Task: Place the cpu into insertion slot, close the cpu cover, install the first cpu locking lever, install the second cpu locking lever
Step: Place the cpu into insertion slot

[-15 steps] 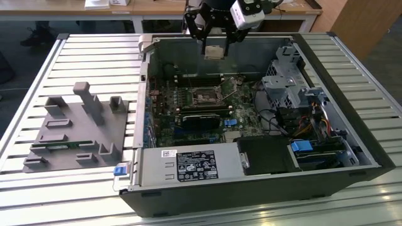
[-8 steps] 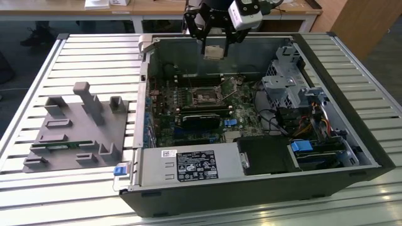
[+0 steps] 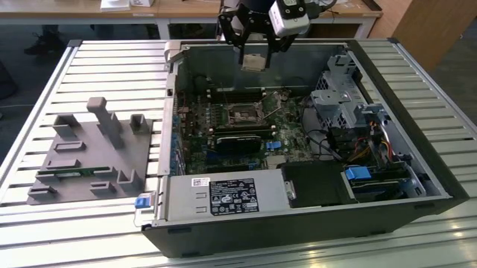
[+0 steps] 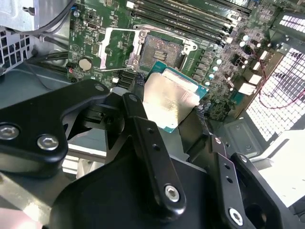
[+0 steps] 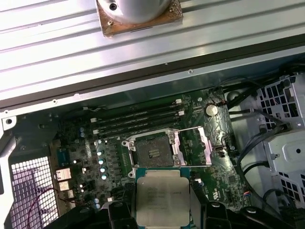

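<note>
Exterior view, upper centre: my gripper [image 3: 254, 59] holds the cpu [image 3: 253, 62], fingers clamped on opposite edges, above the uncovered insertion slot [image 3: 242, 116]. I judge it light, stiff, fragile: edges only.

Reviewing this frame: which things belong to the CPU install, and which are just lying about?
Job: pincer, shut on the cpu; insertion slot; cpu cover, flipped open.
Lying about: grey fixture tray; white-labelled grey box; memory slots; coin battery.
</note>
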Controlling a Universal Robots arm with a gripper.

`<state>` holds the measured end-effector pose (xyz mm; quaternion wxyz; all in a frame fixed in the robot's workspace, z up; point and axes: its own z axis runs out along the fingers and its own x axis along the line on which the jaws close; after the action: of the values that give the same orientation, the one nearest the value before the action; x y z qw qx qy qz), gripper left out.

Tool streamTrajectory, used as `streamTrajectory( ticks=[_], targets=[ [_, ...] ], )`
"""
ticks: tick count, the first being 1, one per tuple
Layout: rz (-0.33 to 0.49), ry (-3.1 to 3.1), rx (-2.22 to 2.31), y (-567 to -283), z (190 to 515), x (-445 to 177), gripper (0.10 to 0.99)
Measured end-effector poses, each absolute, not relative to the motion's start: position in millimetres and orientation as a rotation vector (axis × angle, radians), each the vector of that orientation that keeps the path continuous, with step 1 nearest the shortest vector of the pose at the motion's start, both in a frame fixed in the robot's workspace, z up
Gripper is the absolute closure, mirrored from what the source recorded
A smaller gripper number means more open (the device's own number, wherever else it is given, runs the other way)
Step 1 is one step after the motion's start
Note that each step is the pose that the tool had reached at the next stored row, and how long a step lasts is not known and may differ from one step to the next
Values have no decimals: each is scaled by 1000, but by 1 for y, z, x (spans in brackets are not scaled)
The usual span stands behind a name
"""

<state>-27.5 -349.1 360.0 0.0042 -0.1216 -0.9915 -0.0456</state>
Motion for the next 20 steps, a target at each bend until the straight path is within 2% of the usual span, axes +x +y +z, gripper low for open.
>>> streamTrajectory(
  ticks=[20],
  targets=[
    [-143,-3101,-437,-349,358,-28,549]
  ],
)
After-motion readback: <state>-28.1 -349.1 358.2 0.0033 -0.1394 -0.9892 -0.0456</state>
